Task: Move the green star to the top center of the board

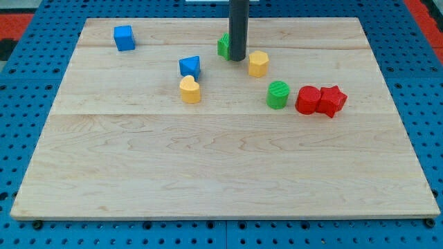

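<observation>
The green star (pixel 223 45) lies near the view's top centre of the wooden board (pixel 221 166), partly hidden behind my rod. My tip (pixel 237 59) rests on the board just to the right of the star, touching or almost touching it. A yellow hexagon block (pixel 258 63) lies just right of the tip.
A blue cube (pixel 124 37) sits at the top left. A blue triangular block (pixel 190 66) and a yellow heart-like block (pixel 190 89) lie left of centre. A green cylinder (pixel 278 94), a red cylinder (pixel 308 100) and a red star (pixel 332 101) lie to the right.
</observation>
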